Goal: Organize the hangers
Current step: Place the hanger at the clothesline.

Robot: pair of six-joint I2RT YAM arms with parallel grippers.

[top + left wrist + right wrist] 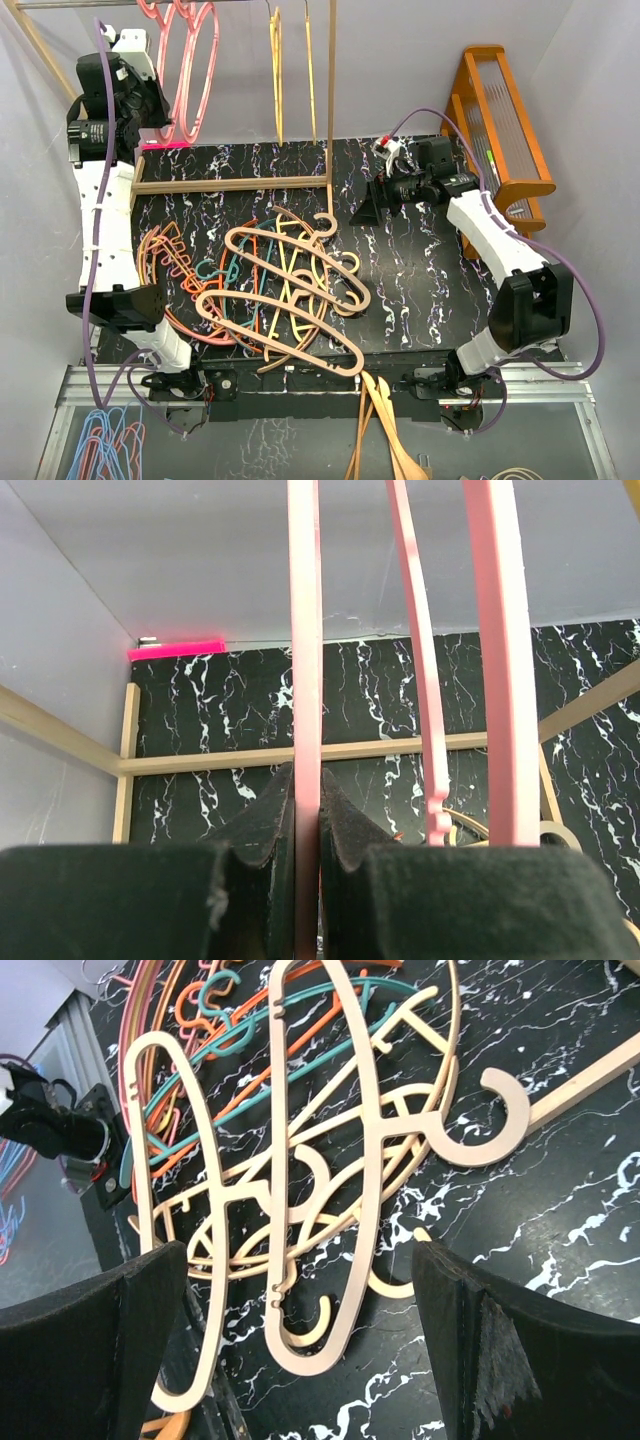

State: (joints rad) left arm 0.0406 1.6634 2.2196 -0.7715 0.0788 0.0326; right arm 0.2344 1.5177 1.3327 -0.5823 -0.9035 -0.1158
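Pink hanger held at the rack, hook seating unconfirmed.
Left gripper is clamped on the pink hanger at 11 o'clock. Right gripper gapes empty at 2 o'clock, and the hanger pile lies central. Likely risk: letting go before the hook is seated would drop it.

The left arm and right arm have white shells between black joint housings, each trailed by a purple cable. The left gripper and right gripper carry black fingers, the pads seemingly a matte, grainy rubber.
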